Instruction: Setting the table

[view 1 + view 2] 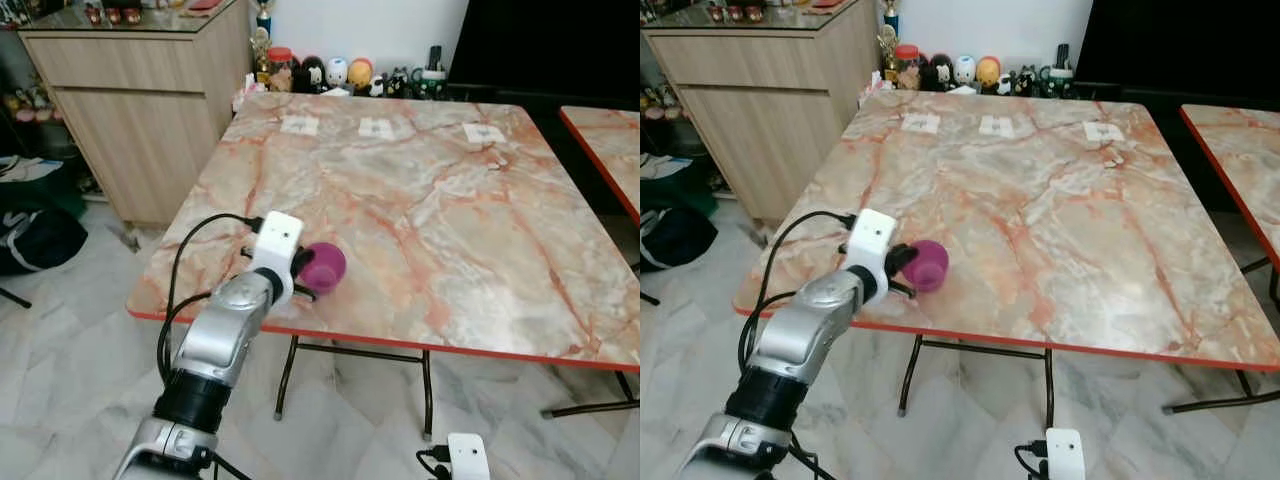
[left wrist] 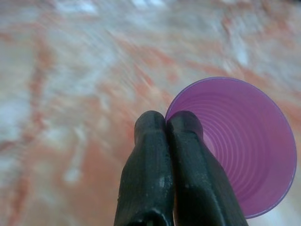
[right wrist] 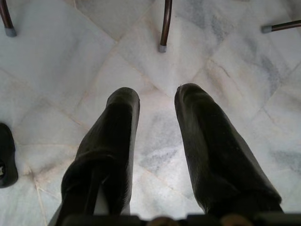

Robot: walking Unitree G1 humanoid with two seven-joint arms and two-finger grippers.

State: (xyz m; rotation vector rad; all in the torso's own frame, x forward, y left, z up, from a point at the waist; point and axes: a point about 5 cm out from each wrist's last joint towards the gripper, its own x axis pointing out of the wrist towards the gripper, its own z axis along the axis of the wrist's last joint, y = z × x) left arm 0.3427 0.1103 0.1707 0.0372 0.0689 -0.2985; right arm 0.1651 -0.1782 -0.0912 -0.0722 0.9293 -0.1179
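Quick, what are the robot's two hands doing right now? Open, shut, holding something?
Left end effector: shut on the rim of the purple cup, over the table.
Right end effector: open, holding nothing, hanging over the floor.

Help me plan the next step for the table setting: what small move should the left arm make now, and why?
Probably carry the purple cup further in over the table and set it upright. The left gripper is pinching the cup's rim, and the cup is tilted on its side close to the table's near edge.
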